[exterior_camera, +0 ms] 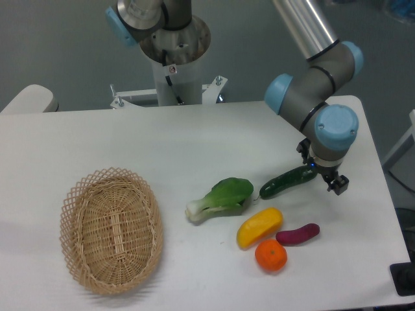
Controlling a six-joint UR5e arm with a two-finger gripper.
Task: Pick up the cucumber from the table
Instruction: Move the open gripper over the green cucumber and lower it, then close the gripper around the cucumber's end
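1. Now we see the gripper low over the table, at the right end of the cucumber — the fingers are apart, not closed on it.
2. We find the cucumber lying tilted, its left end lower in the view and close to the bok choy, its right end running up under the gripper.
3. Taking the cucumber as our landmark, the bok choy lies just to its left, leaves toward it and white stalk pointing away.
4. Below the cucumber we see a yellow fruit, near it but apart.
5. Below and right of the cucumber lies a small purple sweet potato, and an orange sits lower, touching or nearly touching the yellow fruit.
6. Well to the left of the cucumber — past the bok choy — we see an oval wicker basket on the table.
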